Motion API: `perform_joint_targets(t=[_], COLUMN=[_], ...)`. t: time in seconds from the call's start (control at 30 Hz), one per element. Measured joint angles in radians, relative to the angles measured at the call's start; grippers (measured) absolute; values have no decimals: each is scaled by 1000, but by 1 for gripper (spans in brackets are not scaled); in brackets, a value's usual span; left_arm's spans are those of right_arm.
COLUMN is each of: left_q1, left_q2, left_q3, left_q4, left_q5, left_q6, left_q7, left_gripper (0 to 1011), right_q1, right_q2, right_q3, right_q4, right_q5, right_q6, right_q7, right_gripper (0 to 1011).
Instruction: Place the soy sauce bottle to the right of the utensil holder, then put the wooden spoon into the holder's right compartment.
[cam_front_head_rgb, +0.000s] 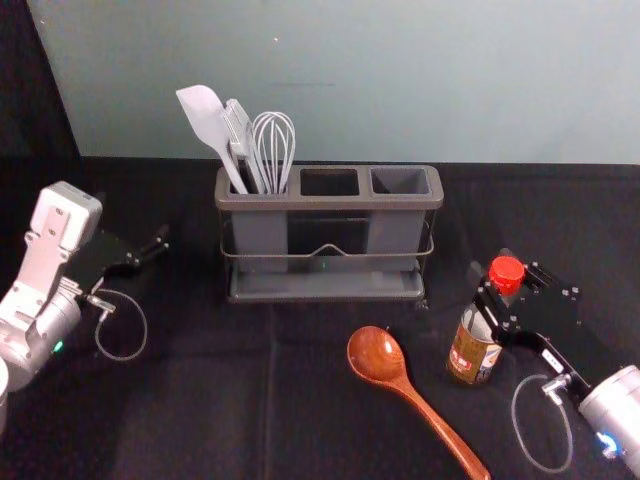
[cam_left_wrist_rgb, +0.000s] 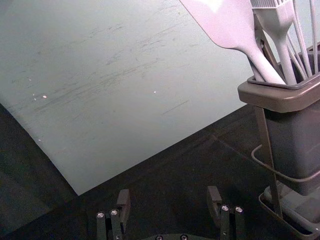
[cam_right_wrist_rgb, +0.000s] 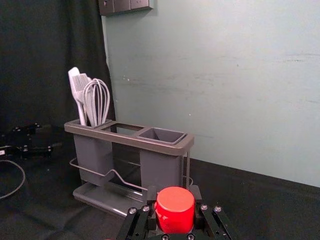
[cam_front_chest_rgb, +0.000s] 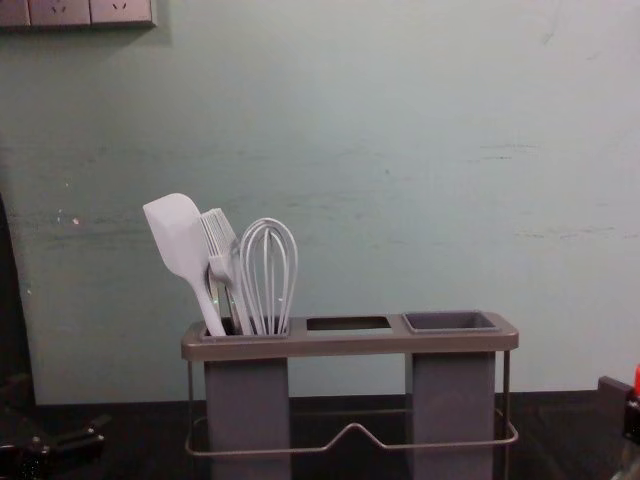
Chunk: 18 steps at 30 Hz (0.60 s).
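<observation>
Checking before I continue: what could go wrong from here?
The right gripper holds the brown-labelled, red-capped soy sauce bottle high, by its neck, so it could tip on release. The reddish-brown wooden spoon lies close by, so a sideways move might knock it.

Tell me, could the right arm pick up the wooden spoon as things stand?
Probably not: the right gripper is closed on the soy sauce bottle, so it would likely have to let go first. Nothing lies over the wooden spoon, so the way otherwise looks free.
</observation>
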Motion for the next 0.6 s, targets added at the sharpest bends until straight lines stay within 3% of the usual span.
perform_joint_targets(t=[0.3,0.6], left_q1=[0,0], left_q2=[0,0], left_q3=[0,0], left_q4=[0,0], left_q5=[0,0], left_q6=[0,0], left_q7=[0,0], left_gripper=[1005,1005], right_q1=[1,57], right_q2=[15,50], right_q3=[37,70], right_q4=[-49,-24], right_q5=[-17,-10], right_q6=[16,37], right_q7=[26,102], right_gripper=[386,387])
